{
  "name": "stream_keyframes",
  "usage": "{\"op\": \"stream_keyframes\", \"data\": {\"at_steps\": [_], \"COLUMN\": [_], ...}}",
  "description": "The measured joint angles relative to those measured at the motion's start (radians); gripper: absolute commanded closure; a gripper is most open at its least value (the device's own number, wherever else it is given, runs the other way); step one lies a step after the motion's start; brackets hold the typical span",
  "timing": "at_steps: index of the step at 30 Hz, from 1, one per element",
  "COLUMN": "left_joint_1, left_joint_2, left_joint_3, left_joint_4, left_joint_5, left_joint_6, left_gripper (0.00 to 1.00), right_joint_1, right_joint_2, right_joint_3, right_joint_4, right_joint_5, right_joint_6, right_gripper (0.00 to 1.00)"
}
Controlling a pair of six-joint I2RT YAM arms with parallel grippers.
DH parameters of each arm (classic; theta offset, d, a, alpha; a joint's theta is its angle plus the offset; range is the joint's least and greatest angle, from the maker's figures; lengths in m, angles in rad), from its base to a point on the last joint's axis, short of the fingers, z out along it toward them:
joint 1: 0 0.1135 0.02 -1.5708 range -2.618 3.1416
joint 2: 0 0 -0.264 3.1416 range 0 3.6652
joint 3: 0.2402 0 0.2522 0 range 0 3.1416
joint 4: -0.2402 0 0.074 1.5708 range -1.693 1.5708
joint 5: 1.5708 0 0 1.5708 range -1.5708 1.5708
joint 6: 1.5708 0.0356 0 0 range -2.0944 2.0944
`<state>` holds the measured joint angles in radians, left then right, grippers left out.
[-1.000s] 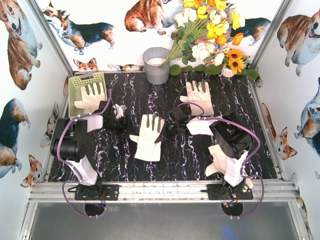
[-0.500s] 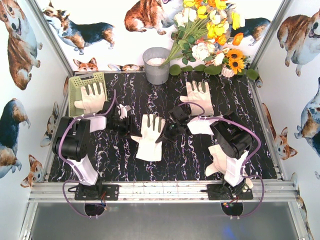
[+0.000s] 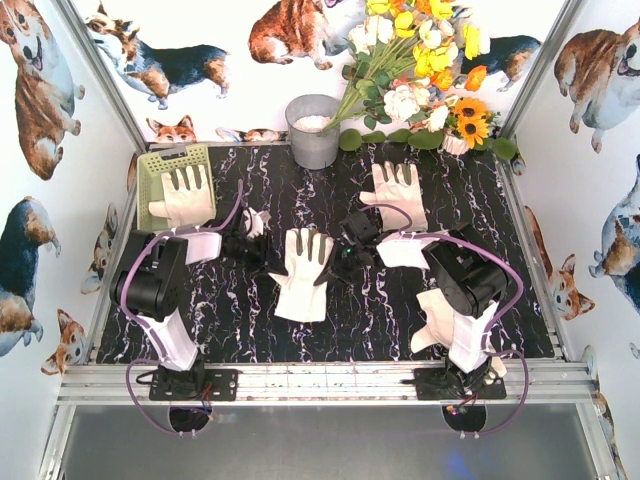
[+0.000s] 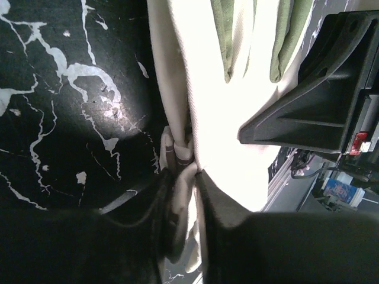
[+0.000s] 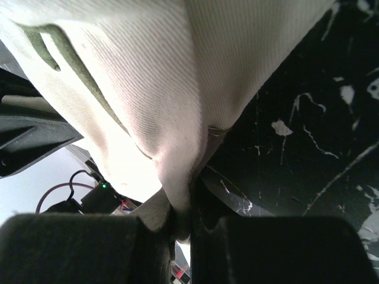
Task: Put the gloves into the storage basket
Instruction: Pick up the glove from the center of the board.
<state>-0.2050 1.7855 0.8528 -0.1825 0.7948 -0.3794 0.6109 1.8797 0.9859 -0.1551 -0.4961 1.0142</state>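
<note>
Two grippers, one glove: my left gripper (image 4: 183,190) and my right gripper (image 5: 180,208) both grip the same cream-white fabric work glove with grey-brown finger patches (image 3: 300,290). It sits mid-table betw. my two arms, fingers pointing to the far side. L jaws stand narrow, nipping a fold of the glove's left edge (wrist cam shows the cloth squeezed betw. the two dark fingers (image 4: 155,207)). R jaws are all but closed on the opposite edge, fabric bunched into a ridge right at the pinch. Both pinched edges are still down at the black white-veined marble-pattern table (image 3: 250,320); whether the glove's middle touches the top, I can't tell.

Second glove, finger-patch side up (image 3: 185,195), lies in the small pale yellow-green rectangular plastic basket with slotted sides (image 3: 150,170) at the far-left corner, fingers toward the back wall. Third glove (image 3: 398,190) lies flat far-right, well apart from the basket. Fourth glove (image 3: 435,325) is near my right arm's base, partly hidden under the arm.

Round grey metal bucket (image 3: 313,130) stands at the back edge, centre, w/ a bunch of yellow, white and orange flowers (image 3: 420,70) just beside it on the right.
</note>
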Motion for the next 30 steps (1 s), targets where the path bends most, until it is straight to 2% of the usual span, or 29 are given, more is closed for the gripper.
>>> {"op": "stream_keyframes", "data": {"at_steps": [3,9,21,26,30], "left_joint_1": [-0.011,-0.043,-0.058,-0.058,-0.037], "left_joint_2": [0.000,-0.023,-0.173,-0.200,-0.208], "left_joint_3": [0.003,0.011,0.043,0.100,0.186], "left_joint_4": [0.006,0.003,-0.035,-0.104,-0.177], "left_joint_5": [-0.006,-0.052,-0.129,-0.180,-0.220], "left_joint_6": [-0.016,-0.036,-0.095,-0.100,-0.099], "left_gripper": [1.00,1.00,1.00,1.00,1.00], "right_joint_1": [-0.003,-0.004,-0.004,-0.004,0.000], "right_joint_2": [-0.005,-0.039,-0.153,-0.159,-0.145], "right_joint_3": [0.000,0.000,0.060,0.135,0.257], "right_joint_4": [-0.009,-0.063,-0.175,-0.240,-0.314], "right_joint_5": [0.003,0.044,0.104,0.121,0.135], "right_joint_6": [-0.010,-0.043,-0.117,-0.144,-0.174], "right_gripper": [1.00,1.00,1.00,1.00,1.00]}}
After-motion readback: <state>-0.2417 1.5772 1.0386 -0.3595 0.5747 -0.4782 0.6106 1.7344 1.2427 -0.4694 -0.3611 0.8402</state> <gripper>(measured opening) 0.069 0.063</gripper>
